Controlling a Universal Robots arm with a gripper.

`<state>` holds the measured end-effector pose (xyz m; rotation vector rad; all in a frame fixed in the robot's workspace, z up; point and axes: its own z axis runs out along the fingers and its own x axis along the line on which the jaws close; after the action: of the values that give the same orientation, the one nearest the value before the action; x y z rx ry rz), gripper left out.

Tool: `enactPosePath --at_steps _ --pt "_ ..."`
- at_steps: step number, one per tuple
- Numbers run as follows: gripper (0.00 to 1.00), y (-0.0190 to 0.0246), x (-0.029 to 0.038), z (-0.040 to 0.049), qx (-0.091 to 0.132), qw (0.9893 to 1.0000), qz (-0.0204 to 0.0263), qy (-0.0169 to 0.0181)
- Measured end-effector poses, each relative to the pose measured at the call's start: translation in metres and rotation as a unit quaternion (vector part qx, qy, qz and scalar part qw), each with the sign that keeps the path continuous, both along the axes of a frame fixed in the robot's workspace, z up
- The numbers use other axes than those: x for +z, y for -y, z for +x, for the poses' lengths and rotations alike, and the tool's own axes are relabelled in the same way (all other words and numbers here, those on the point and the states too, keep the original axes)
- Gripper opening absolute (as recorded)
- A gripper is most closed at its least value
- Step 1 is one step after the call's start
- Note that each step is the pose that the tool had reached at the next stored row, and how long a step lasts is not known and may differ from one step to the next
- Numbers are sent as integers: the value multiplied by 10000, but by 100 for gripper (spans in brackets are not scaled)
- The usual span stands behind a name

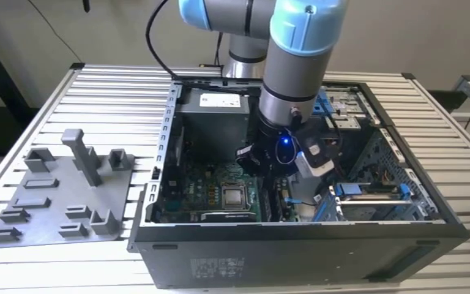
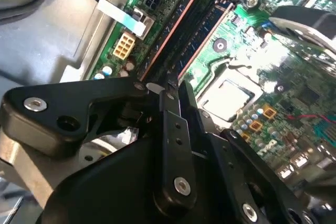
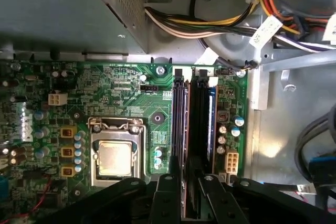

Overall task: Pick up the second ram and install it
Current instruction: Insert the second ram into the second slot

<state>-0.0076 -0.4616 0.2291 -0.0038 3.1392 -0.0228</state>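
In the exterior view my gripper (image 1: 281, 180) reaches down inside the open computer case (image 1: 300, 231), over the motherboard. The second ram (image 3: 185, 124) stands on edge along a long black slot, seen as a thin reddish-brown top edge. It runs back between my two black fingers (image 3: 168, 195), which sit close together on either side of it. In the second wrist view the same ram (image 2: 205, 39) leads into the fingertips of my gripper (image 2: 169, 85). My gripper (image 3: 189, 182) is part open around it. The arm hides the stick in the exterior view.
The metal processor socket (image 3: 115, 158) lies beside the slots on the green motherboard (image 3: 121, 93). A neighbouring slot shows a blue strip (image 3: 212, 124). Bundled cables (image 3: 210, 24) cross above the board. A grey fixture plate (image 1: 55, 208) with upright blocks sits outside the case, on the exterior view's left.
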Motion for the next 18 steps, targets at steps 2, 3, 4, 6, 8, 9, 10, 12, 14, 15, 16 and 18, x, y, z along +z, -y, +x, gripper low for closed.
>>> enactPosePath --at_steps 2,3,4,6,8,9,10,12,14,15,16,18 --pt "22 0 91 0 0 10000 0 0" --pt "22 0 102 1 1 10000 -2 0" --pt "22 -1 99 1 1 10000 1 1" --pt "20 -1 100 1 1 10000 0 0" --pt "13 0 102 1 1 10000 -1 0" --pt "11 0 102 1 1 10000 0 0" --pt "11 -1 102 1 1 10000 0 0" --pt "11 0 102 0 2 10000 0 0" --pt "11 0 103 0 2 10000 0 0" --pt "11 0 104 1 2 10000 0 0" --pt "11 0 104 0 2 10000 0 0" --pt "11 0 104 1 3 10000 0 0"
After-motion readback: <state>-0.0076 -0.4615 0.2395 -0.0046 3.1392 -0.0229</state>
